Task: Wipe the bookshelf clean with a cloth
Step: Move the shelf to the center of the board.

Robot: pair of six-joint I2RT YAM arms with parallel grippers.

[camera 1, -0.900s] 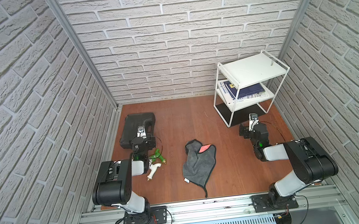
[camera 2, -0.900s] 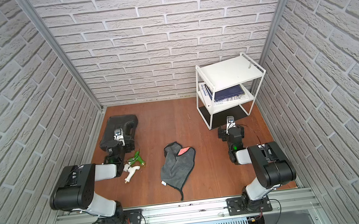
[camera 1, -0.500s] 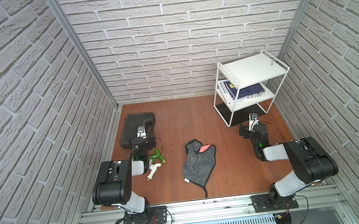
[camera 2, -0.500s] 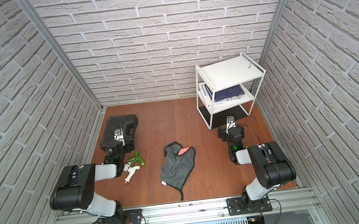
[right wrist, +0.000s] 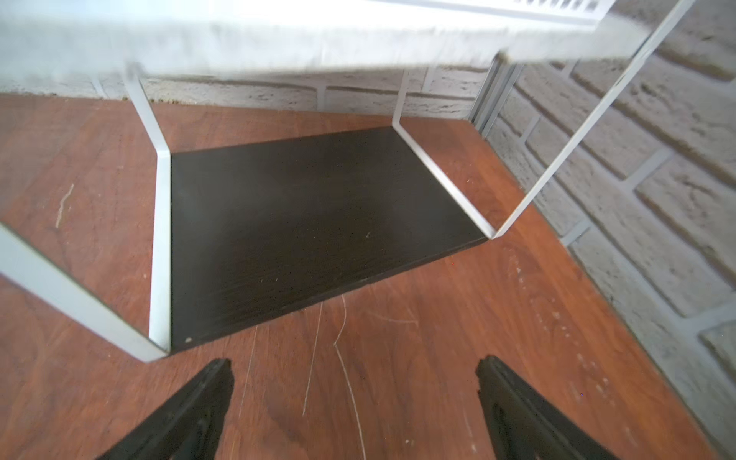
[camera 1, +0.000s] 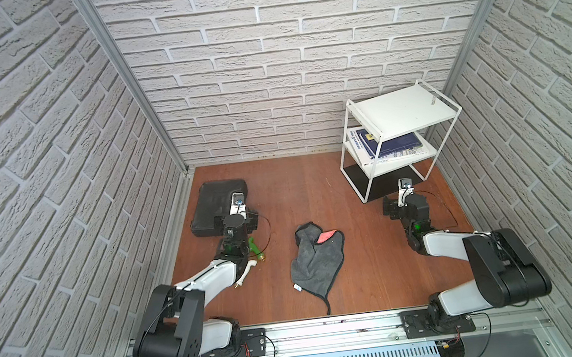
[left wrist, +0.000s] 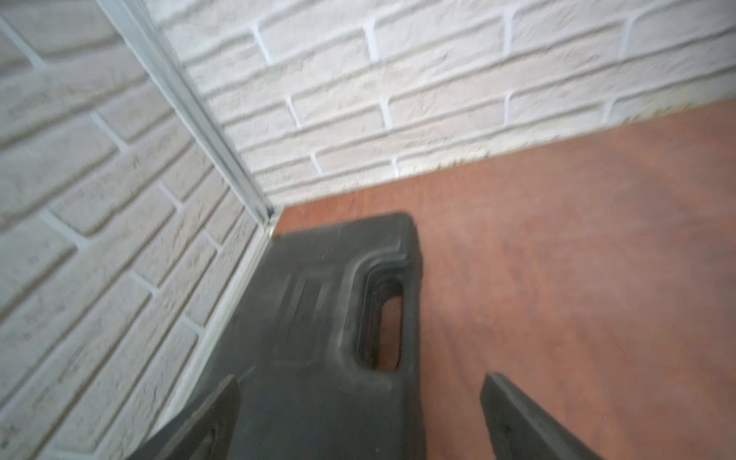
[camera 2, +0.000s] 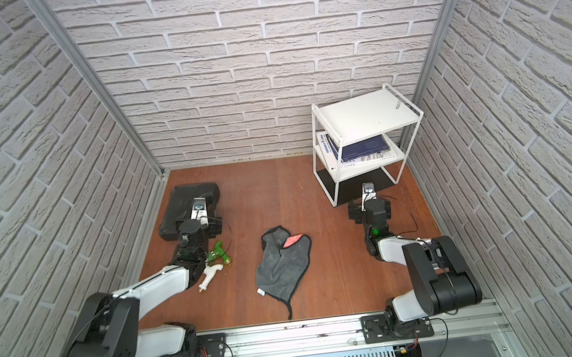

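Wooden worktop (camera 1: 370, 273) holds the cloth (camera 1: 318, 257) between left hand (left wrist: 360, 380) and right hand (right wrist: 354, 361), both spread apart, empty; book (camera 1: 399, 143) lettering unreadable.

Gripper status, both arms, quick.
Left gripper: open, holding nothing, by the black case.
Right gripper: open, holding nothing, facing the bookshelf.

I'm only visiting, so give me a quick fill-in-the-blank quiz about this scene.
The grey cloth lies between the two robot ____.
The bookshelf's bottom panel is coloured ____.
The plastic case sits on the robot's ____ side.
Missing words: arms; black; left.
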